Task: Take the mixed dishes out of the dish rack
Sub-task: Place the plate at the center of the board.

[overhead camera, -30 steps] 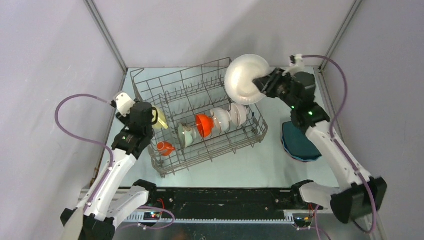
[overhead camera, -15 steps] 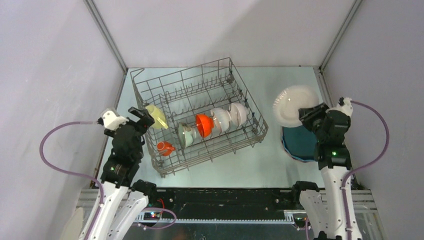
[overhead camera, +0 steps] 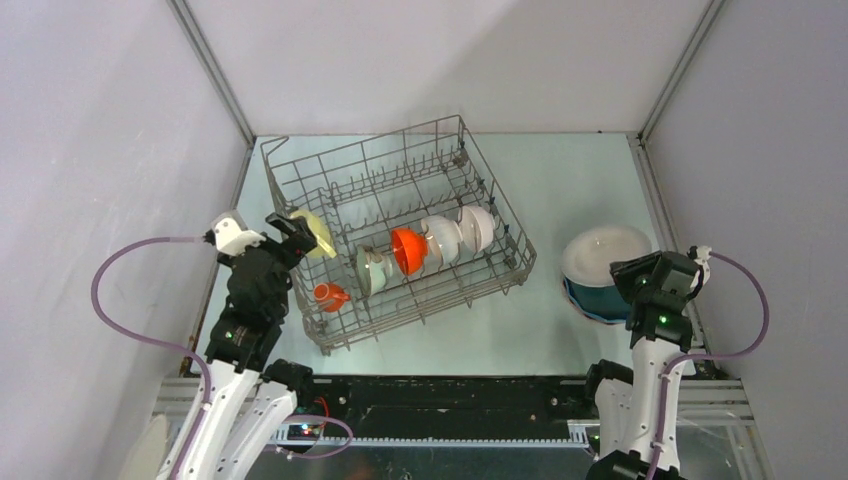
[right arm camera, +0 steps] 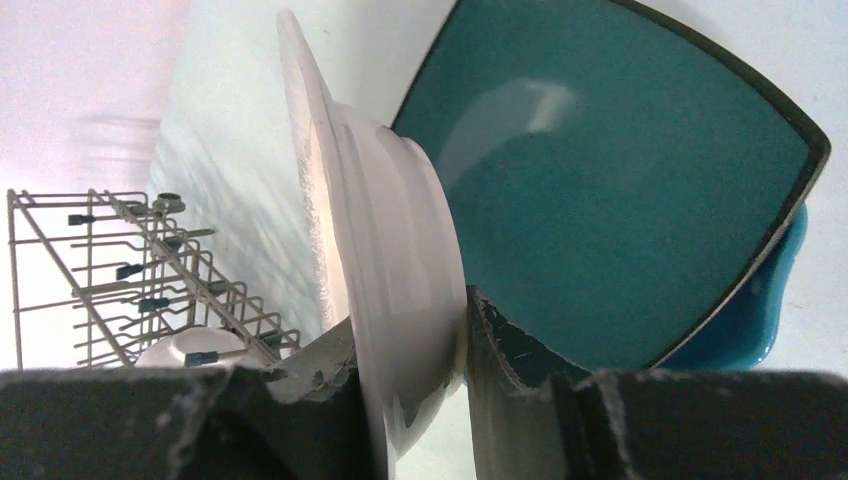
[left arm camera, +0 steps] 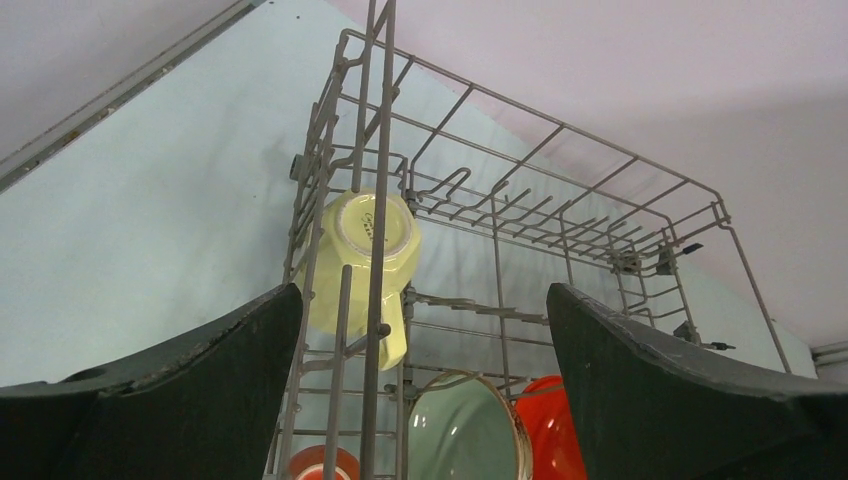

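The grey wire dish rack (overhead camera: 300, 165) sits mid-table and holds a pale yellow cup (overhead camera: 318, 234), a small orange mug (overhead camera: 327, 295), a pale green bowl (overhead camera: 371, 272), an orange bowl (overhead camera: 407, 250) and white bowls (overhead camera: 458, 231). My left gripper (overhead camera: 288, 226) is open at the rack's left side, its jaws either side of the rack wall, with the yellow cup (left arm camera: 362, 252) just ahead. My right gripper (overhead camera: 628, 276) is shut on the rim of a white plate (overhead camera: 605, 250), held just over a stack of blue plates (overhead camera: 598, 298). In the right wrist view the white plate (right arm camera: 385, 250) stands tilted beside a teal plate (right arm camera: 610, 180).
The pale blue table (overhead camera: 560, 170) is walled in by grey panels on three sides. The arm bases and a black rail (overhead camera: 440, 395) run along the near edge. The blue plates lie close to the right wall.
My right arm carried the white plate from above the rack's far corner down and right onto the blue stack. My left gripper drew back from the yellow cup, then edged closer again.
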### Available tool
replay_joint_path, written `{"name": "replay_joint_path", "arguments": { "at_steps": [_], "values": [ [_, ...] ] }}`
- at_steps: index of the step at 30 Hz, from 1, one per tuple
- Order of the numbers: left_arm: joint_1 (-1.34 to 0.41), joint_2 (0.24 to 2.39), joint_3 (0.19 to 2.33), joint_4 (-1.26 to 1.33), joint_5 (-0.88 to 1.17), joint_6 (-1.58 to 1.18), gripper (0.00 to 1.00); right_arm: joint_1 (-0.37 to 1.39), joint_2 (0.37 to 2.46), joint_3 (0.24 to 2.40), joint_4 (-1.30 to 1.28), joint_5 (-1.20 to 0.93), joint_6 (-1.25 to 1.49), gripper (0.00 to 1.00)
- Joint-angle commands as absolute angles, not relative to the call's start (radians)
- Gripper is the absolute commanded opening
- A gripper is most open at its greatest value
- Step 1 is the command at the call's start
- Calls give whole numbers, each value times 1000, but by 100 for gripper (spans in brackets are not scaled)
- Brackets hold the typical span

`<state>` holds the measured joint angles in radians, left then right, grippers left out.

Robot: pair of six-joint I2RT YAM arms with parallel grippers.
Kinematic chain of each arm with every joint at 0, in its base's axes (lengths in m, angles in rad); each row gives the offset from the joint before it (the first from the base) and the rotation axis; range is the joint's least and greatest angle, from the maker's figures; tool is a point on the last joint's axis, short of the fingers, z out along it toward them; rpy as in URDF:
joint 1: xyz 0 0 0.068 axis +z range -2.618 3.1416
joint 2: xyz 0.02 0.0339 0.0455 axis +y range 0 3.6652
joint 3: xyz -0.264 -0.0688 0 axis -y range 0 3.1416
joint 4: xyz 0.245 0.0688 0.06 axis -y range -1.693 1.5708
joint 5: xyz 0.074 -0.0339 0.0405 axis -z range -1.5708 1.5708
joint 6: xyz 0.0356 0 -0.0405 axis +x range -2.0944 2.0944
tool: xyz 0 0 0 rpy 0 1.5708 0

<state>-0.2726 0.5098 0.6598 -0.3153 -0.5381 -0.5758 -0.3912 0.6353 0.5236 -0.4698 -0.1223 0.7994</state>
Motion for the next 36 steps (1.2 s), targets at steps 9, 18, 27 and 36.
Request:
{"name": "replay_joint_path", "arguments": {
  "at_steps": [9,18,27,36],
  "values": [
    [-268,525,660,-269,-512,-569,100,-492,593,438,-294,-177,887,4],
    [-268,510,650,-252,-489,-562,100,-498,647,379,-235,-181,889,17],
    [-268,507,652,-254,-479,-560,100,-499,636,362,-255,-158,866,44],
    [-269,494,653,-265,-477,-564,100,-499,557,363,-318,-105,843,76]
  ]
}}
